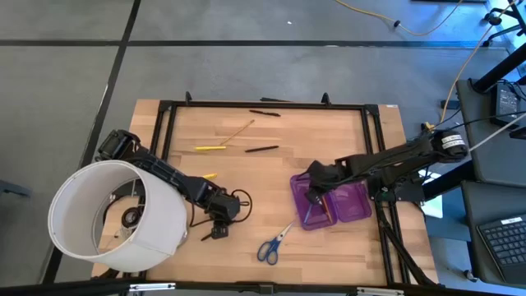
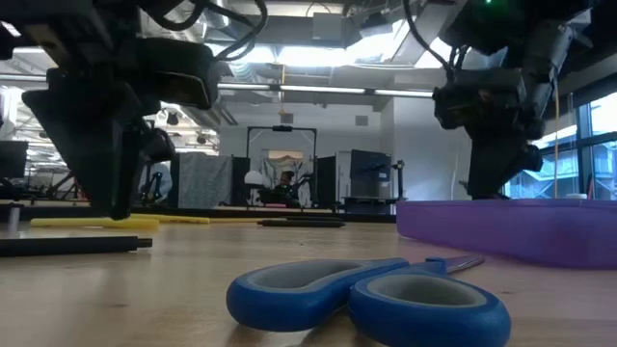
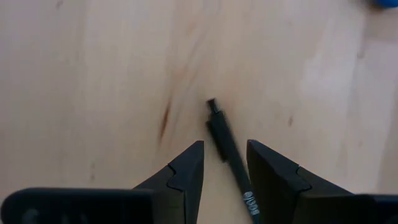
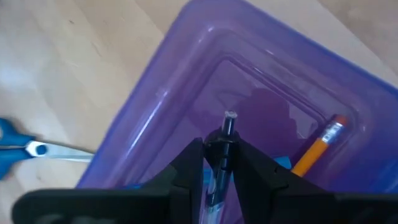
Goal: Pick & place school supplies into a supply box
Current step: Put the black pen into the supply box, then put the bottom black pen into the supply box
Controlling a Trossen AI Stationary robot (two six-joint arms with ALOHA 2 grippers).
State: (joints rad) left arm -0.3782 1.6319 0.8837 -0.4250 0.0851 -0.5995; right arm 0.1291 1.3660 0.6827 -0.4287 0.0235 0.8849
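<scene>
The translucent purple supply box [image 1: 349, 204] lies open on the table's right part, with an orange pencil [image 4: 318, 148] inside. My right gripper [image 4: 221, 163] hangs over the box [image 4: 186, 81], shut on a thin pen with a bluish clear barrel. My left gripper [image 3: 225, 163] is open and low over the table's near left part. Its fingers stand on either side of a black pen [image 3: 229, 152] that lies flat on the wood, without plainly touching it. Blue-handled scissors [image 1: 274, 244] lie near the front edge. A yellow pencil [image 1: 209, 148], a thin pencil [image 1: 238, 130] and two black pens [image 1: 263, 150] lie farther back. My right gripper pinches the thin pen between its two fingers, near the pen's black end [image 4: 227, 127]. That end sticks out past the fingertips toward the box floor, and the barrel [image 4: 214, 186] runs back between the fingers. The fingers come from above, pointing down into the box.
A large white lampshade-like cylinder [image 1: 115, 215] sits over the left arm at the table's near left corner. A black frame [image 1: 271, 105] runs around the table's far and side edges. Bare wood lies between the two grippers. The scissors [image 2: 371, 299] lie closest to the low camera.
</scene>
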